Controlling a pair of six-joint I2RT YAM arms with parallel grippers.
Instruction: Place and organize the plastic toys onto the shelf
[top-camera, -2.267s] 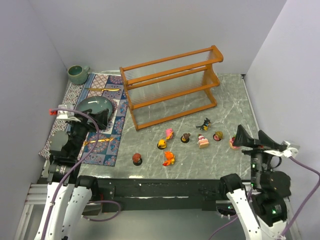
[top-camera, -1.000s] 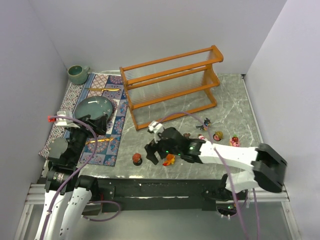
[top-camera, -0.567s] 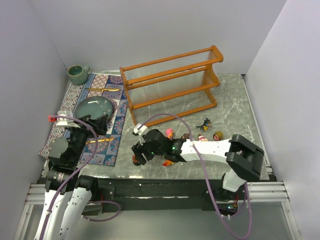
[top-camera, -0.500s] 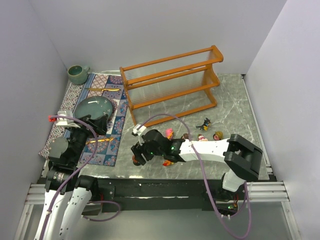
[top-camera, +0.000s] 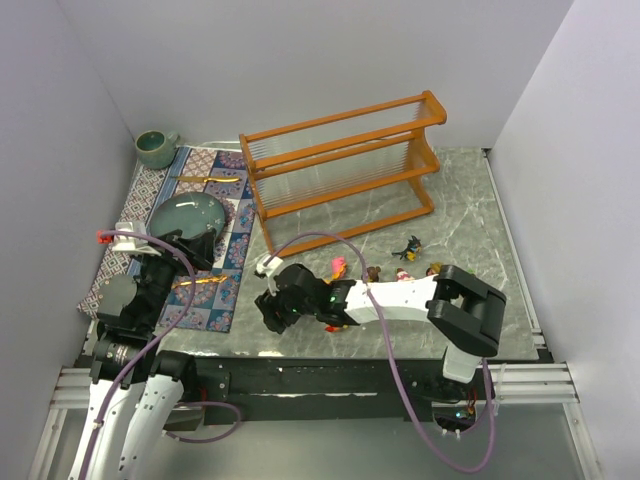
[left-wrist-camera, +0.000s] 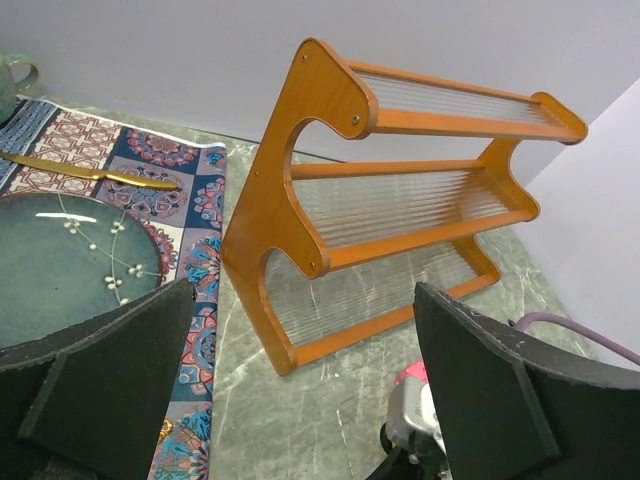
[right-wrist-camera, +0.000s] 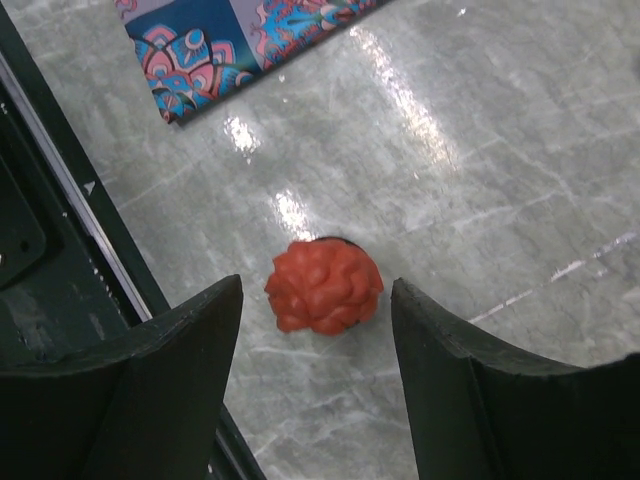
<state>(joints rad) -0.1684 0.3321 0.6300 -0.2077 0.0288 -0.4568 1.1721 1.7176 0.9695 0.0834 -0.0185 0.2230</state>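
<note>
One red toy (right-wrist-camera: 324, 287) is straddled, untouched, by the half-open right jaws near the table's (top-camera: 470, 200) near edge; if gripped off-centre, it could be squirted off. Left jaws are held wide, empty.

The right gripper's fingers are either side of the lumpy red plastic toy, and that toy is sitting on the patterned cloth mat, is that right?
Not quite: the lumpy red plastic toy sits on the grey marbled tabletop, apart from the patterned cloth mat's corner. The fingers of the right gripper do stand either side of it, as the right wrist view shows.
</note>
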